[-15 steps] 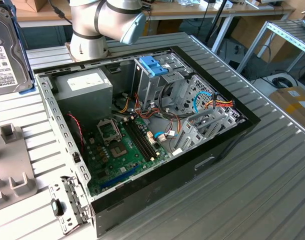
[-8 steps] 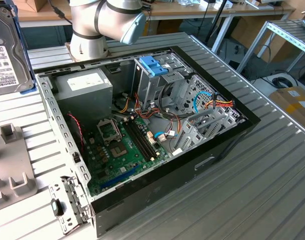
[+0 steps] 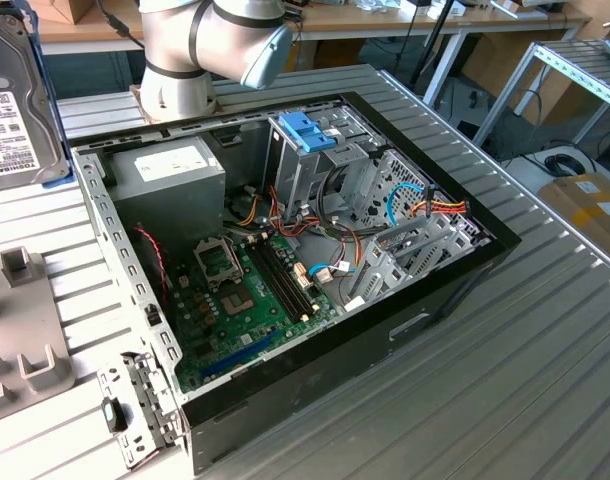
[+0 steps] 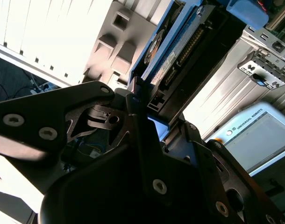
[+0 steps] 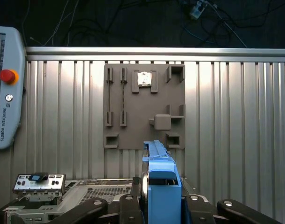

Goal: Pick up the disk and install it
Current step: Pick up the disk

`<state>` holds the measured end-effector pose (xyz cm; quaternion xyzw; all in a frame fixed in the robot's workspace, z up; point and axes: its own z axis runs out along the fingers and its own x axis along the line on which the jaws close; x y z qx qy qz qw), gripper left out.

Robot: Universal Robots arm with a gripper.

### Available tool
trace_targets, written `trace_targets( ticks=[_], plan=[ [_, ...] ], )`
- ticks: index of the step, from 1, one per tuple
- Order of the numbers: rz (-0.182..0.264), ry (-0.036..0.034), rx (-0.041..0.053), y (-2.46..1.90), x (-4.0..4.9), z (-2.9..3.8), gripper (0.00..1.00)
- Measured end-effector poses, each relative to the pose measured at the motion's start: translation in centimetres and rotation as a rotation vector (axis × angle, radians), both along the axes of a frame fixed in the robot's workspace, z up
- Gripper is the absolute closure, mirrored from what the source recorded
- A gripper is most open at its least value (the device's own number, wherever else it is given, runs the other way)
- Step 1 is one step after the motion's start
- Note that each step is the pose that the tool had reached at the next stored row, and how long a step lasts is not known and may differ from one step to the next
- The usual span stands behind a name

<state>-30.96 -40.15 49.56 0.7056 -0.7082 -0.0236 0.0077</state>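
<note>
The disk (image 3: 13, 110) is a silver-grey drive with a white label and a light blue frame, hanging in the air at the exterior view's far left, above the table. The first wrist view sees it edge-on, as a blue-framed slab (image 5: 160, 184) rising between the dark fingers. My gripper (image 5: 160, 207) is shut on the disk, one finger pressed to each flat side. The second wrist view shows the disk (image 4: 173, 53) sticking out of the gripper (image 4: 147, 100), connector side in sight. The open computer case (image 3: 445, 290) lies towards the exterior view's right of the disk.
Inside the case are a grey power-supply box (image 3: 170, 175), a metal drive cage with a blue handle (image 3: 307, 130) and loose cables. A grey fixture plate (image 5: 145, 105) lies on the ribbed table below the disk. A teach pendant (image 5: 4, 88) and a small metal bracket (image 5: 39, 183) are nearby.
</note>
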Motion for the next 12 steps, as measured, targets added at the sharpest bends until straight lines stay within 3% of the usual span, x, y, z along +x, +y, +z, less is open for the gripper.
trace_targets(
  ticks=[12],
  plan=[
    [0.000,-0.0001,-0.0002,0.00,0.27,-0.03,0.63]
  ],
)
